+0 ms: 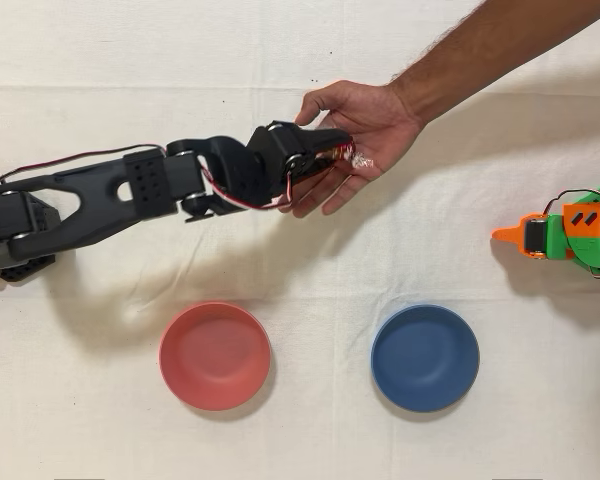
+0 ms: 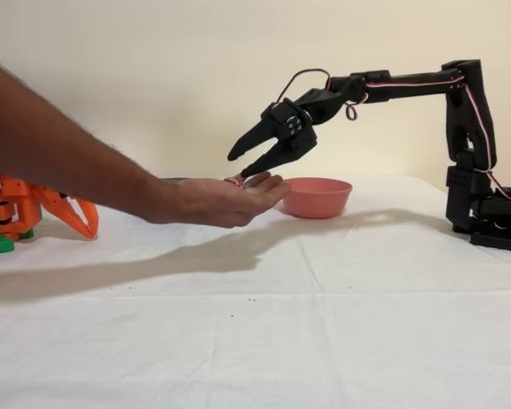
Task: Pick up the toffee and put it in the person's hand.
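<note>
Above the person's hand [image 2: 226, 200], the black arm's hand [image 2: 243, 166] hangs spread and empty. Toffee [image 1: 358, 157] lies on the palm, so delivery looks done; only withdrawal remains.

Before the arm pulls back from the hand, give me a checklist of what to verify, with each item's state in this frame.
1. Toffee lies on the person's hand: ok, it rests on the palm near the fingers in the overhead view.
2. Gripper released: ok, jaws stand apart in the fixed view.
3. Gripper free of the toffee: ok in the fixed view; the tips sit above the palm.
4. Hand open and level: ok, palm up, fingers extended.
5. Retreat path: ok, the red bowl and blue bowl lie away from the arm.
6. Wrapper snagged on a fingertip: cannot tell.
</note>
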